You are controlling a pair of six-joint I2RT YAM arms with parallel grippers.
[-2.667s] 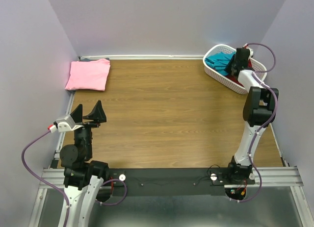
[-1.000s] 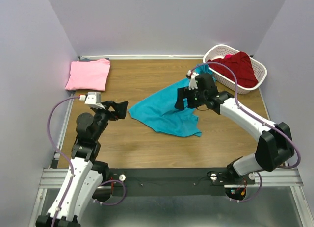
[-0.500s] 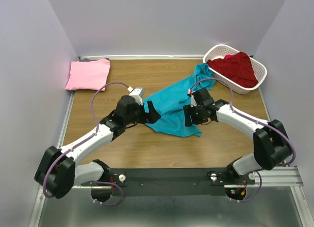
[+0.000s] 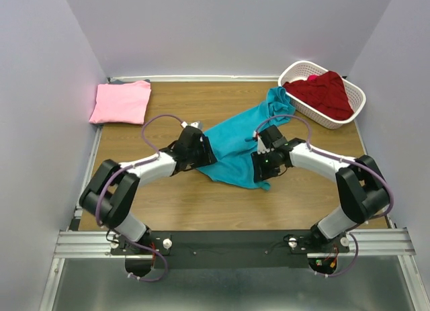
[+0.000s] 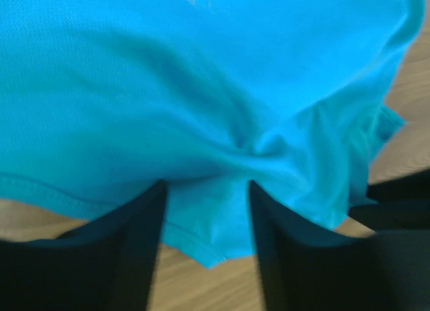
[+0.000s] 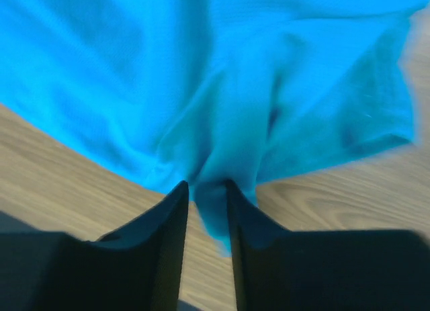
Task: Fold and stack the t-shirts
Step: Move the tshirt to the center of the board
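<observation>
arms point(image 4: 144, 168): white links, black joints | cables point(image 4: 161, 116) — purple | pincer fingers point(image 5: 134, 257) — black

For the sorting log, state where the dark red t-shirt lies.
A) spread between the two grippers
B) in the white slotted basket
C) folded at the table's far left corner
B: the dark red t-shirt is heaped inside the white slotted basket at the far right.

basket point(image 4: 321, 117): white slotted plastic, 2 o'clock, far corner of table | table point(image 4: 222, 203): brown wood-grain top (laminate, by the look) | walls point(image 4: 235, 29): plain pale lilac, 9, 12, 3 o'clock
</observation>
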